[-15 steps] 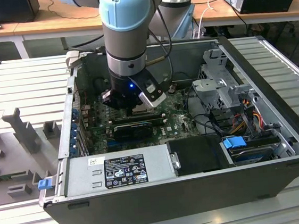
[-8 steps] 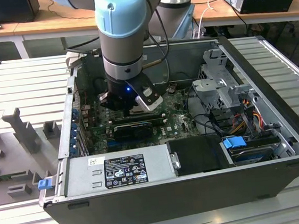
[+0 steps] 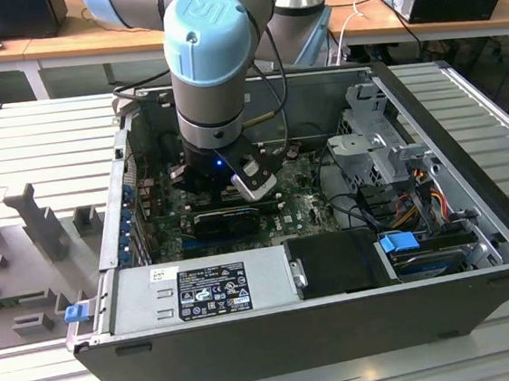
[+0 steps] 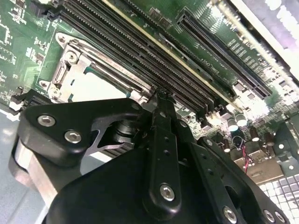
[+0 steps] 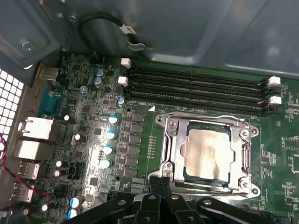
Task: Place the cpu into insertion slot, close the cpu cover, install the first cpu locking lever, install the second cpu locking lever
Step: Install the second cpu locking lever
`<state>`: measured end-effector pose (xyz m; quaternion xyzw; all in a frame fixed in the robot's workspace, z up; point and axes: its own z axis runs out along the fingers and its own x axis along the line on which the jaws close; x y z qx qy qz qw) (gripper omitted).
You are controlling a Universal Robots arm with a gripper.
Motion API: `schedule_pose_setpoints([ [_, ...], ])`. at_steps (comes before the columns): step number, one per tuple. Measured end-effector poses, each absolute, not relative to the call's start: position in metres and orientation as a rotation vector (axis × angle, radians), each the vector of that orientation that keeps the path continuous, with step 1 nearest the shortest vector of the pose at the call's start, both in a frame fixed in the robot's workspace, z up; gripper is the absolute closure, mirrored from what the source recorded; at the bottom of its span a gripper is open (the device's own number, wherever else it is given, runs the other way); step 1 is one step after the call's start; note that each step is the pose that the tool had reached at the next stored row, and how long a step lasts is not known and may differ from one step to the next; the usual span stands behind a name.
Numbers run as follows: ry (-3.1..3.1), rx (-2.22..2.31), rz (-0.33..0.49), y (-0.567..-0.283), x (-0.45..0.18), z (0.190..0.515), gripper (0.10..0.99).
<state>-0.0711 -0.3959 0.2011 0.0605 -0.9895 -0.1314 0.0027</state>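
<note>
We see the cpu (image 5: 207,156) lying flat, face up, in the insertion slot (image 5: 186,173), framed by the lowered cpu cover (image 5: 174,151). Our pincer (image 5: 161,178) hovers at the cover's edge, fingers pressed together, gripping nothing.

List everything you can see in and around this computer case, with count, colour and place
cpu: one, silvery-beige, seated in the socket under the frame.
cpu cover: one, silver-grey, closed flat over the cpu.
memory slots: about eight, black, beside the socket.
motherboard: one, green, on the case floor.
computer case: one, dark grey, open on the slatted table.
power supply: one, silver, at the case's near edge.
drive cage: one, grey metal, toward the exterior view's right.
arm: one, grey with blue cap, reaching into the case.
gripper: one, black, at the cover's edge.
</note>
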Motion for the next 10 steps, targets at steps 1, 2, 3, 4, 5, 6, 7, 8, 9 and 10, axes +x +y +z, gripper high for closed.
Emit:
schedule_pose_setpoints([
  [1,-3.102,0.19,-0.419,-0.3959,-0.0711,0.2006,0.98],
  [2,-3.102,0.19,-0.427,-0.3959,-0.0712,0.2001,0.98],
  [3,-3.1,0.19,-0.44,-0.3959,-0.0713,0.1993,0.98],
  [4,-3.099,0.19,-0.45,-0.3959,-0.0714,0.1987,0.98],
  [5,-3.099,0.19,-0.457,-0.3959,-0.0717,0.1981,0.98],
  [6,-3.098,0.19,-0.463,-0.3958,-0.0722,0.1972,0.98],
  [7,-3.098,0.19,-0.467,-0.3957,-0.073,0.1963,0.98],
  [8,-3.097,0.19,-0.469,-0.3958,-0.0738,0.1961,0.98],
  [9,-3.097,0.19,-0.471,-0.3959,-0.0746,0.196,0.98],
  [10,-3.097,0.19,-0.474,-0.3959,-0.0748,0.1961,0.98],
])
